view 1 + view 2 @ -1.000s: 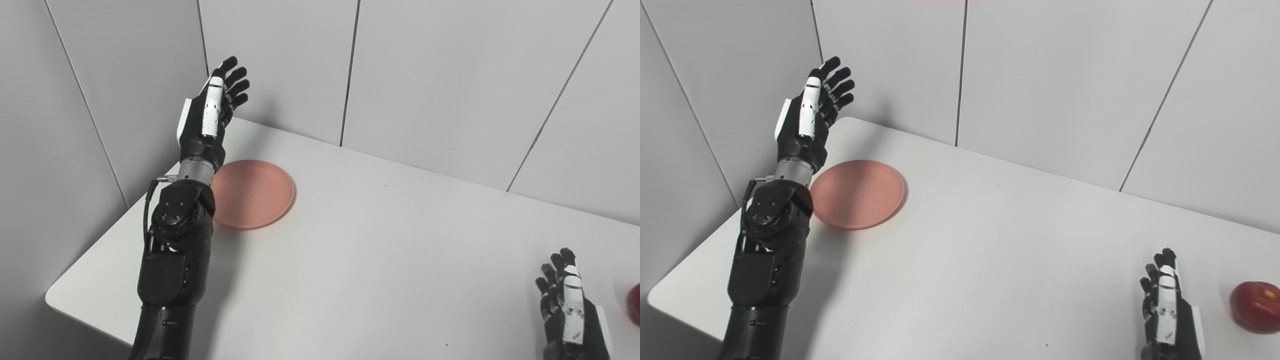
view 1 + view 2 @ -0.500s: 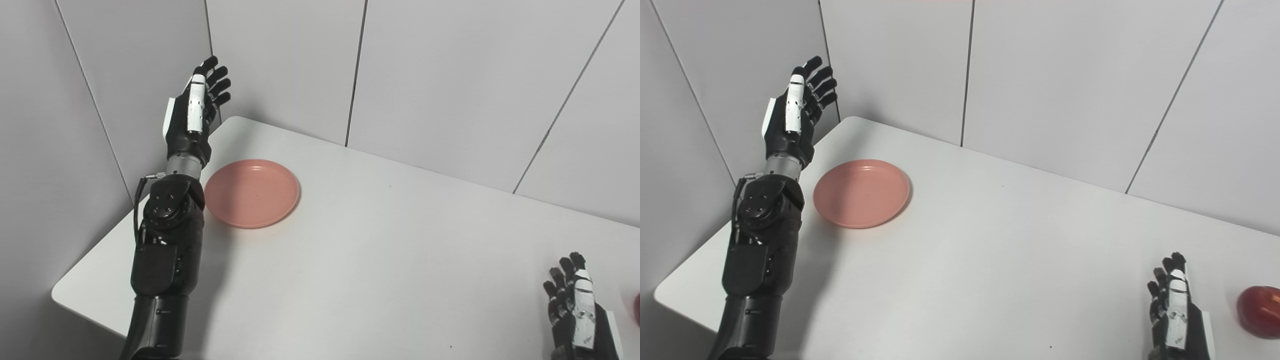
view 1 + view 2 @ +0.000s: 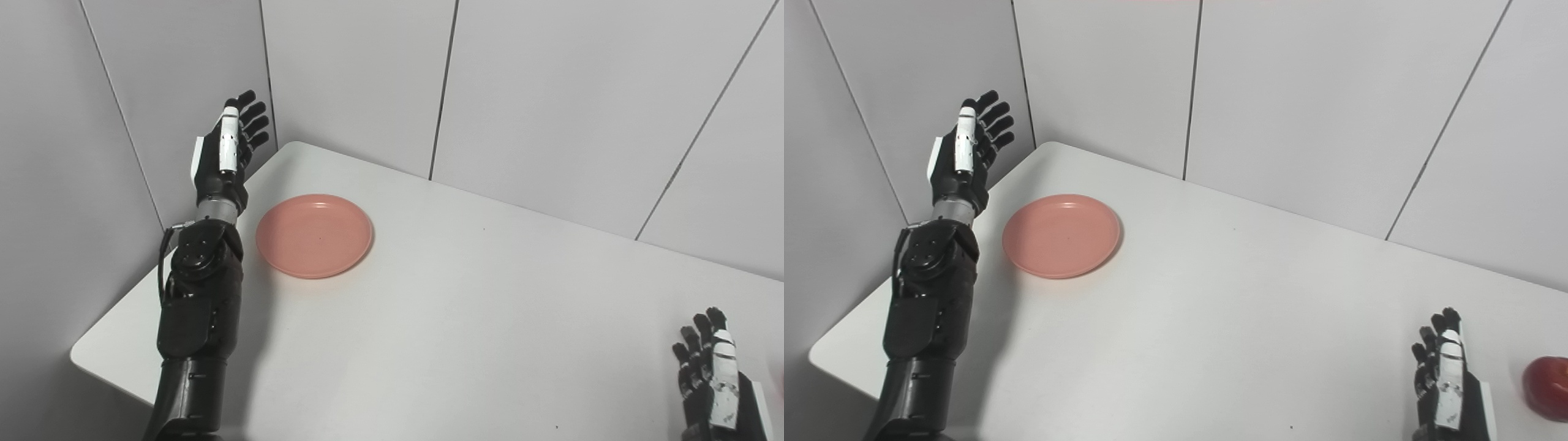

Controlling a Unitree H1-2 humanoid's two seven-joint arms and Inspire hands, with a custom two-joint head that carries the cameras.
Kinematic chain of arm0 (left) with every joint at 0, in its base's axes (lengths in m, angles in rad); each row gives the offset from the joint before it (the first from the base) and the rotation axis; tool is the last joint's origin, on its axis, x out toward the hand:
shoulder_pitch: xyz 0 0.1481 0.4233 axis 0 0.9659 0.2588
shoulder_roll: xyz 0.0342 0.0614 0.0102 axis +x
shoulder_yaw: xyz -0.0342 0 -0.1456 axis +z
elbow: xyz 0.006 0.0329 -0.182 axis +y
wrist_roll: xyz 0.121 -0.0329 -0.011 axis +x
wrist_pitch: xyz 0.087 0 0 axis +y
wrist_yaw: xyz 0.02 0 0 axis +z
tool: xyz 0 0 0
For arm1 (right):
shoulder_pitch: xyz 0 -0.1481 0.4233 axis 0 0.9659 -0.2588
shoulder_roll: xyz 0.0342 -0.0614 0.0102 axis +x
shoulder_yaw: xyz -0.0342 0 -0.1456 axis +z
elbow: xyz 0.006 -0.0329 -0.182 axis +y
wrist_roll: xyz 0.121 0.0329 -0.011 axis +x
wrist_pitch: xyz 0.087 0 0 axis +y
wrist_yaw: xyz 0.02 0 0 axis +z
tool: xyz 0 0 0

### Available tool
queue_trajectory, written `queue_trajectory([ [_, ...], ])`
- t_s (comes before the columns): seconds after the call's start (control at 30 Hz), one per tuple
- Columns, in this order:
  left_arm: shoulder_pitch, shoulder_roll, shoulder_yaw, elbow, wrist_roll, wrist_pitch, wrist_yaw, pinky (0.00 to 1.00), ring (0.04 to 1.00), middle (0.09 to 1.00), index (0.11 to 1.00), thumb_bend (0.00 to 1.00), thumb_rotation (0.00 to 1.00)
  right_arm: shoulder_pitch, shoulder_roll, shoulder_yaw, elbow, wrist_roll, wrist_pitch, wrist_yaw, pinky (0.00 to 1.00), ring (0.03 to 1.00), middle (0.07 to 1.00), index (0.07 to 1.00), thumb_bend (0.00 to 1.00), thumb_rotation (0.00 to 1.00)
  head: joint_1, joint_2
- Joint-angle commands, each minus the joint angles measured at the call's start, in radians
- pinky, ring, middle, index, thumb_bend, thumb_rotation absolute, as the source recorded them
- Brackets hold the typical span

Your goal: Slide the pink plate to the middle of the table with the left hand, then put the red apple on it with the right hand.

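Observation:
The pink plate (image 3: 314,235) lies flat on the white table (image 3: 465,318) near its far left corner. My left hand (image 3: 225,150) is raised above the table's left edge, to the left of the plate and apart from it, open with its fingers spread and holding nothing. The red apple (image 3: 1547,388) sits at the near right of the table, cut by the picture's edge in the right eye view. My right hand (image 3: 1445,384) rests low just left of the apple, open, with a gap between them.
Grey panelled walls (image 3: 551,92) close in the table at the back and on the left. The left hand and forearm (image 3: 199,288) stand close to the left wall. The table's rounded near left corner (image 3: 82,358) is in view.
The camera has turned a little, shifting the scene rightward. My left hand has moved left off the plate's edge and slightly lower. The right hand and the apple have stayed put.

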Motion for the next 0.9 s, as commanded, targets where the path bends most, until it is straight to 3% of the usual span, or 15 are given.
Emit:
queue_trajectory([
  [0.0,-0.032,0.037,0.004,-0.003,-0.005,-0.05,0.004,0.84,0.841,0.838,0.814,0.31,1.0,-0.03,-0.003,-0.002,-0.038,0.002,0.006,0.004,1.0,1.0,1.0,1.0,0.06,1.0,0.0,0.001],
  [0.27,-0.024,0.05,-0.001,0.05,-0.035,-0.062,-0.02,0.85,0.854,0.853,0.837,0.35,1.0,-0.029,-0.004,-0.005,-0.04,0.011,0.012,0.007,1.0,1.0,1.0,1.0,0.05,1.0,0.002,0.003],
  [0.67,-0.003,0.053,-0.027,0.164,-0.04,-0.116,-0.027,0.85,0.851,0.854,0.84,0.32,1.0,-0.025,-0.006,-0.001,-0.057,0.004,0.023,0.006,1.0,1.0,1.0,1.0,0.04,1.0,0.004,0.009],
  [0.87,0.006,0.054,-0.034,0.183,-0.038,-0.108,-0.025,0.86,0.861,0.867,0.85,0.35,1.0,-0.026,-0.01,0.0,-0.061,0.003,0.033,0.006,1.0,1.0,1.0,1.0,0.05,1.0,0.006,0.013],
])
